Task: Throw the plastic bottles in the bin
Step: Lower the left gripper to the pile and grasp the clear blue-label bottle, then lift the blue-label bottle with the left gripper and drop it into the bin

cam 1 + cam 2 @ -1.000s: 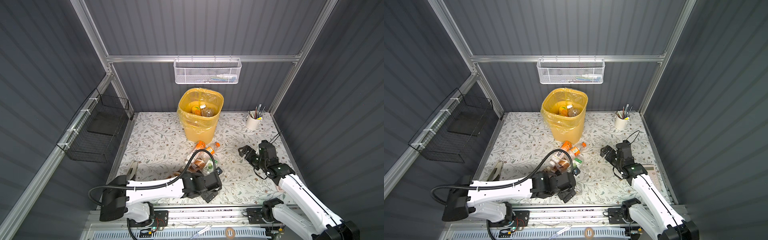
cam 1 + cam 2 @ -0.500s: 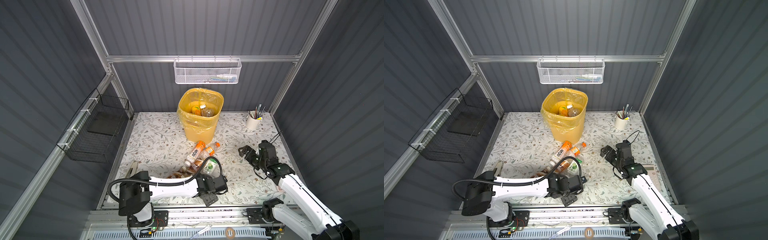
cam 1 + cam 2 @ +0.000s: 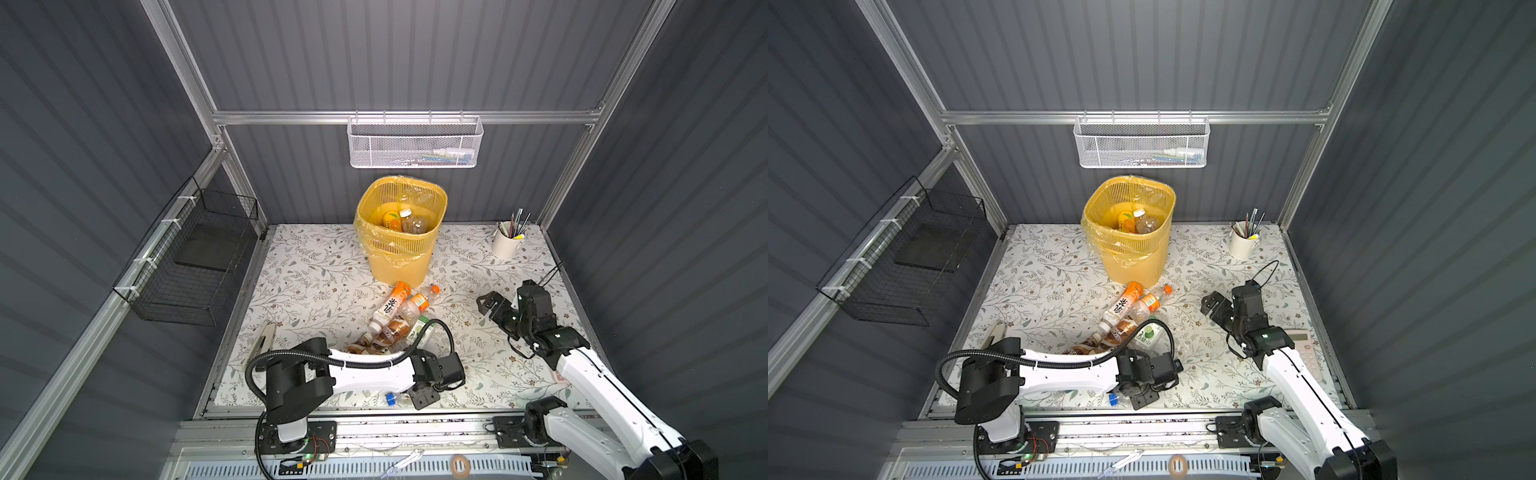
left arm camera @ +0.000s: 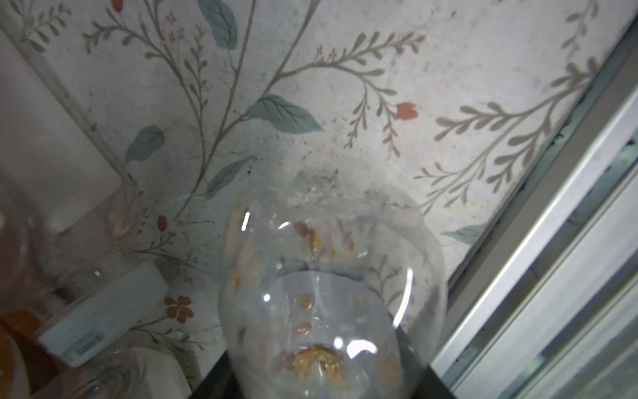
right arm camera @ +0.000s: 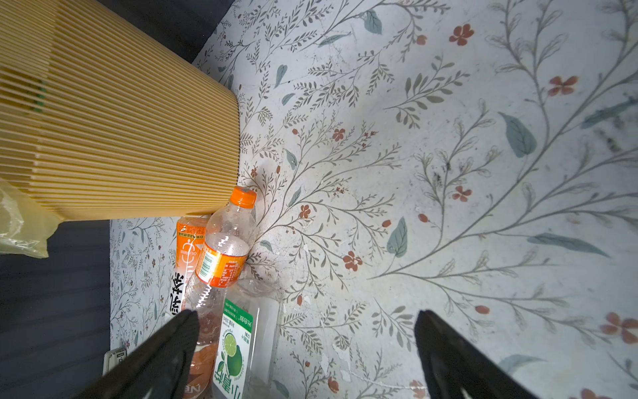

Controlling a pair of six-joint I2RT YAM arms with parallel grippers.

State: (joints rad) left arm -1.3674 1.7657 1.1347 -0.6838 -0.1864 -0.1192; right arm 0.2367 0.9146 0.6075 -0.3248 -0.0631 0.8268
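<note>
My left fingers [image 3: 422, 400] grip the clear blue-capped bottle [image 4: 331, 276] at the front edge of the bench [image 3: 316, 291], right fingers [image 5: 165, 349] open; lift straight, watch for slip on thin plastic, release above the yellow bin [image 3: 401, 253] at the back edge.

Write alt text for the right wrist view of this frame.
The open right hand hangs empty over a floral mat. Past one of its fingers, an orange-capped bottle, a lime-label bottle and others lie clustered beside the yellow bin.
</note>
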